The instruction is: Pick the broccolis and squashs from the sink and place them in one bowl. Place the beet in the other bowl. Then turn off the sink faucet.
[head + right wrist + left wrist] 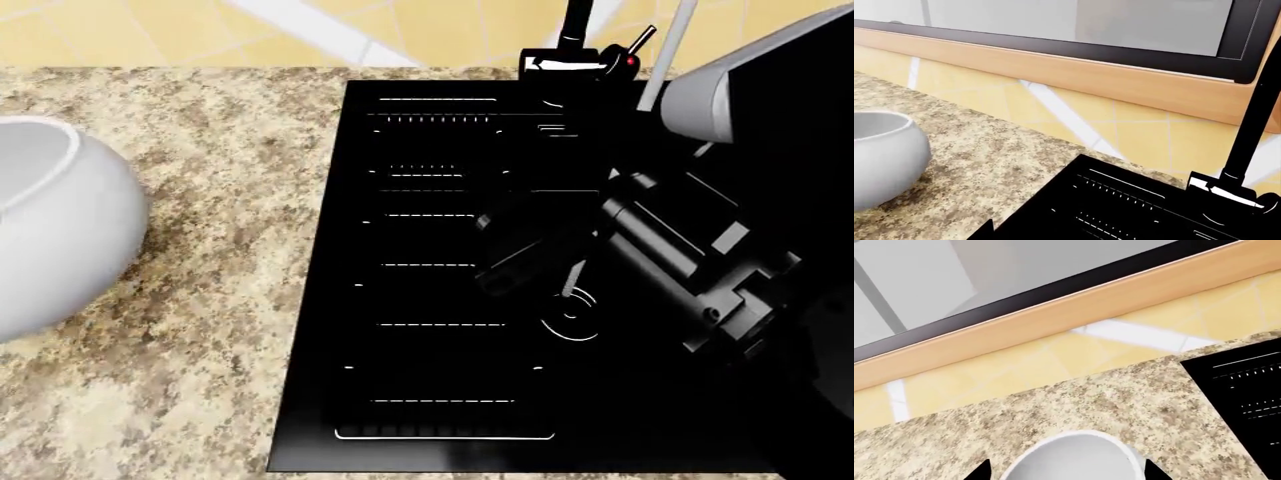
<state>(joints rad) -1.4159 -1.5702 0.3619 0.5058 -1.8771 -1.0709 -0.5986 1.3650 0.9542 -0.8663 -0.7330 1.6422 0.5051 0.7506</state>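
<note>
**Right arm over the sink, no produce in sight**

Your right arm reaches in from 3 o'clock in the head view, and its gripper (534, 245) hangs over the middle of the sink (427, 300), just above the drain ring (571, 318). The gripper is black against the black basin, so you cannot tell whether its fingers are spread or pressed together. In the right wrist view only a dark fingertip sliver shows at the lower edge.

The faucet (577, 40) stands at 12 o'clock on the sink's back rim, with its red-marked lever (633, 55) angled up just beside it.

One white bowl (54, 220) sits on the granite counter (200, 300) at 9 o'clock, well apart from the sink.

Your left gripper (1067, 471) hovers over a white bowl (1074, 457); its two dark fingertips (981, 471) flank the rim, spread wide.

No broccoli, squash or beet shows in any view.
</note>
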